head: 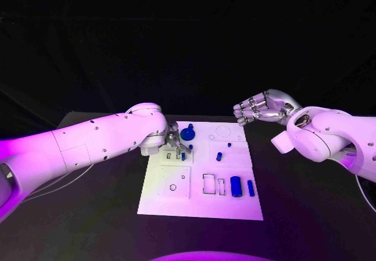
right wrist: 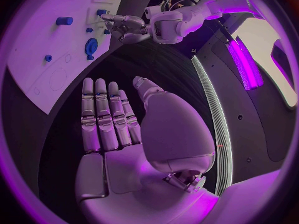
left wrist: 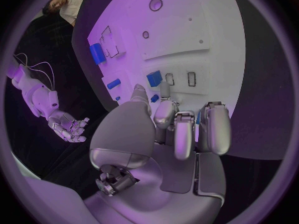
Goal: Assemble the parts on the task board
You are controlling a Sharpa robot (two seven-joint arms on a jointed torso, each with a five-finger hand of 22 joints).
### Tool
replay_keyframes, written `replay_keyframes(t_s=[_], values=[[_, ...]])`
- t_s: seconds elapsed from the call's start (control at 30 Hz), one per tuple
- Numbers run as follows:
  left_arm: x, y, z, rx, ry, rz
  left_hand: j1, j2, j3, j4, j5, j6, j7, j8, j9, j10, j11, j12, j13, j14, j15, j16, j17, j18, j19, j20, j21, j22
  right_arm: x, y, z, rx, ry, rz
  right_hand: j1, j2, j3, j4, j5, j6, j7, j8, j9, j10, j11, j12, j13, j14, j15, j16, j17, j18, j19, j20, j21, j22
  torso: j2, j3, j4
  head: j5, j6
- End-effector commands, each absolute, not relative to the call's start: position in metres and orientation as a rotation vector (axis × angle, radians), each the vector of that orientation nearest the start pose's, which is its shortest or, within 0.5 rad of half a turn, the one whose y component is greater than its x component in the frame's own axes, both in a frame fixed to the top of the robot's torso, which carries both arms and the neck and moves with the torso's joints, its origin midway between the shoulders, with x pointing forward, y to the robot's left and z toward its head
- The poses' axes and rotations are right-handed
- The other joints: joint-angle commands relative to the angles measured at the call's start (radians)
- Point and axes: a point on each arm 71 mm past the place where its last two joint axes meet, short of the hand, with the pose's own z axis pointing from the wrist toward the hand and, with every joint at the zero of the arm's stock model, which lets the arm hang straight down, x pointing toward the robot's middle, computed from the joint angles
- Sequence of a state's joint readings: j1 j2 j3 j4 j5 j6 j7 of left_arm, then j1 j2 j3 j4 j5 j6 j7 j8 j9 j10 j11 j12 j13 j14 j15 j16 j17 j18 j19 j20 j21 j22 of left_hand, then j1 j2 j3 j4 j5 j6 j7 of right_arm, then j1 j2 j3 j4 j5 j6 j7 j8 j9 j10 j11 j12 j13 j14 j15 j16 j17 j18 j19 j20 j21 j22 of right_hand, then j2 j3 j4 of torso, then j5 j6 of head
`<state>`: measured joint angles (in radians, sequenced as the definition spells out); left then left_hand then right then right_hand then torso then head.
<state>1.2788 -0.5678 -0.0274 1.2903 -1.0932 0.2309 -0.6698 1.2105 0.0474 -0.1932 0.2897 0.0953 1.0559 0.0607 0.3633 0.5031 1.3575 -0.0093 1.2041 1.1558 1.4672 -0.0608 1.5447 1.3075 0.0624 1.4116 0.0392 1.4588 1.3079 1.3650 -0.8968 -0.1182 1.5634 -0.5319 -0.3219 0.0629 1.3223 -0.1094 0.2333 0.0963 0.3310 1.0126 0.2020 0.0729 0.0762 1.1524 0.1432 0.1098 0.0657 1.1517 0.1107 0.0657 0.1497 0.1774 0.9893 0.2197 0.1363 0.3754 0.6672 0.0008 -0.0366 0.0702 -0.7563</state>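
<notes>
Fitting, seemingly: small blue parts [head: 236, 186], white task board [head: 200, 204].

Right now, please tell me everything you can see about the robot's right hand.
The right hand is silver and looks metallic, on a white arm. It hangs above the black table, just beyond the far right corner of the white task board. The right wrist view shows its fingers straight and side by side, palm bare. It holds nothing and touches nothing.

Violet light floods a dim scene, glaring on the task board [head: 202, 179]; wrist views bend straight edges.
</notes>
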Motion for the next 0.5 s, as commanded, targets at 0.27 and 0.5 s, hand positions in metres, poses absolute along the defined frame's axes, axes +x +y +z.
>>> replay_keyframes(t_s=[0.27,0.5], values=[[0.5251,0.1498,-0.2043,-0.093,2.382,-0.238,0.019,0.007,0.022,0.001,0.002,-0.014,0.000,0.007,0.015,-0.007,0.000,-0.004,0.000,0.094,-0.005,0.003,0.233,-0.008,0.000,0.003,0.005,0.002,0.4963,-0.2203,-0.1365,0.583,1.687,1.139,-0.010,-0.002,-0.005,-0.003,0.007,-0.003,0.006,-0.005,-0.001,-0.004,0.004,-0.004,-0.001,-0.004,0.000,-0.003,-0.003,0.006,0.004,0.000,-0.007,-0.004,-0.001,0.0005,-0.0002,0.000,-0.005],[0.5244,0.1466,-0.2059,-0.084,2.390,-0.246,0.023,0.007,0.028,0.001,0.002,-0.016,0.000,0.008,0.021,-0.007,0.000,-0.004,0.000,0.094,-0.005,0.003,0.233,-0.008,-0.001,0.003,0.006,0.003,0.4965,-0.2189,-0.1374,0.582,1.690,1.141,-0.010,-0.002,-0.006,-0.004,0.010,-0.004,0.007,-0.005,-0.001,-0.005,0.004,-0.004,-0.001,-0.005,0.001,-0.003,-0.004,0.006,0.005,0.001,-0.009,-0.006,0.000,0.0004,0.0001,0.000,-0.007]])
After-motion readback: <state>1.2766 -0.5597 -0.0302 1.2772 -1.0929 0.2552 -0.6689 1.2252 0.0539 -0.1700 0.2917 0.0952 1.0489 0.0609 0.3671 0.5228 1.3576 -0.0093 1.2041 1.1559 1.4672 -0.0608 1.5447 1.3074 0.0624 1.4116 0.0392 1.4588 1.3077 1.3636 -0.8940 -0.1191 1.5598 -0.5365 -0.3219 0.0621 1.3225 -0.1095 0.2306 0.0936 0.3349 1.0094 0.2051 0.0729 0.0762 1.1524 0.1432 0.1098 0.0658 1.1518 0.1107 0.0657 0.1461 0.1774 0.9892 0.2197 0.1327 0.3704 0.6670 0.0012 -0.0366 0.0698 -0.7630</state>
